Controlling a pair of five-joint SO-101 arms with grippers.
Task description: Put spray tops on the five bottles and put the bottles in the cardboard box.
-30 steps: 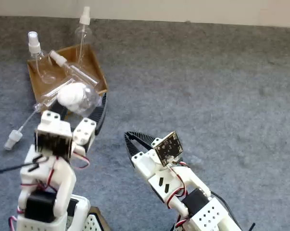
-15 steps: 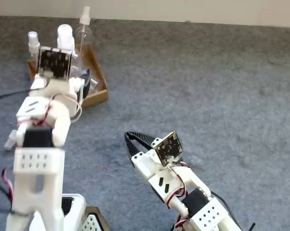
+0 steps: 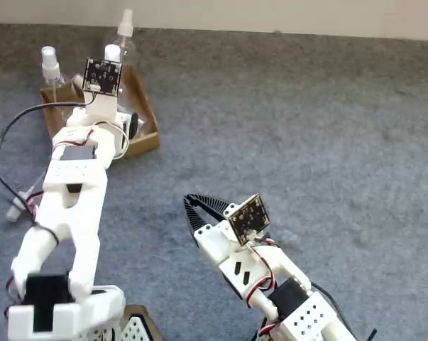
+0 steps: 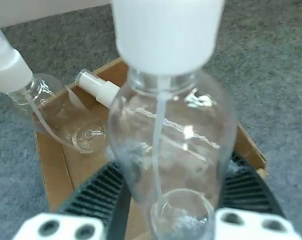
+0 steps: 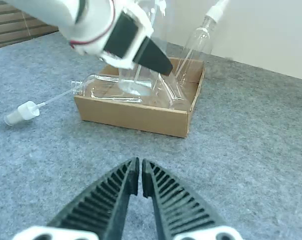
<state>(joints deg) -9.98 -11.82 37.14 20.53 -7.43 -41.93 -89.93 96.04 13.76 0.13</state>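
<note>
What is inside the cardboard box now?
Clear bottles lie in the cardboard box; the left gripper holds another bottle upright there. The arm hides part of the box floor, so the count is unsure.

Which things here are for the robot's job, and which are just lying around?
For the job:
bottle with a spray top, held in the left gripper
other bottles in the cardboard box
loose spray top near the box

Just there:
grey carpet
wall behind
</note>
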